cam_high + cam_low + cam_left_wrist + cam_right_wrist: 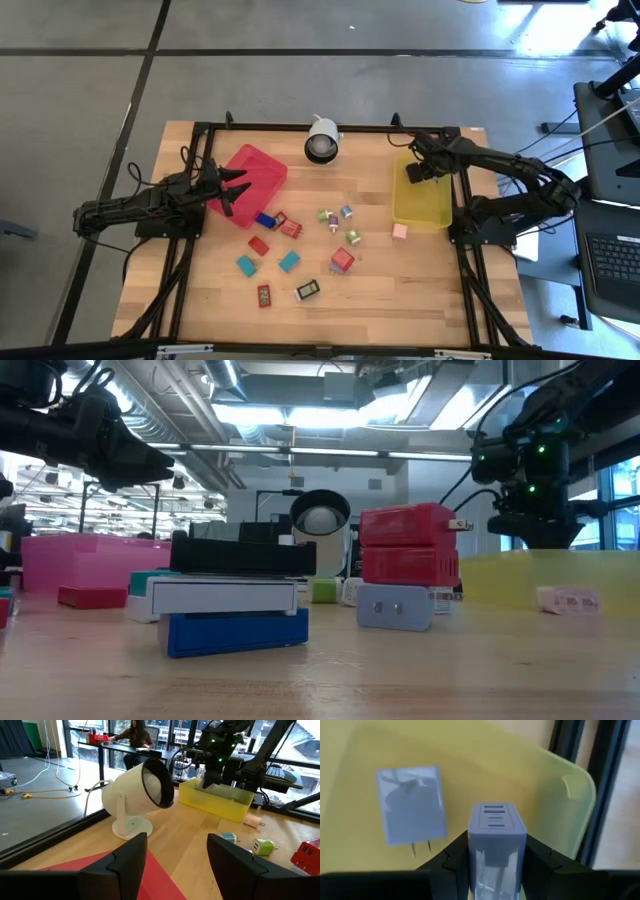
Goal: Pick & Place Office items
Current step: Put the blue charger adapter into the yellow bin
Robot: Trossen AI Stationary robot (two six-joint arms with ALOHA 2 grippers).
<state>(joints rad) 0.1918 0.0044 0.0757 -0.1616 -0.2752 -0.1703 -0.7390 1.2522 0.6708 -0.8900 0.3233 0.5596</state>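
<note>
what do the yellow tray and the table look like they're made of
Yellow tray: most likely plastic, smooth and slightly translucent; its thin wall lets light through in the left wrist view and has a moulded, rounded rim.
Table: wood, apparently butcher-block style; pale glued strips with visible grain, matte finish.

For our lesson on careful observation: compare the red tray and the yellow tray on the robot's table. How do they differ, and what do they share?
The red tray sits turned at an angle beside the left pincer; the yellow tray lies square to the table edge, under the right pincer. The yellow tray holds a lilac plug block; nothing shows inside the red tray. Both are shallow rectangular plastic trays.
</note>
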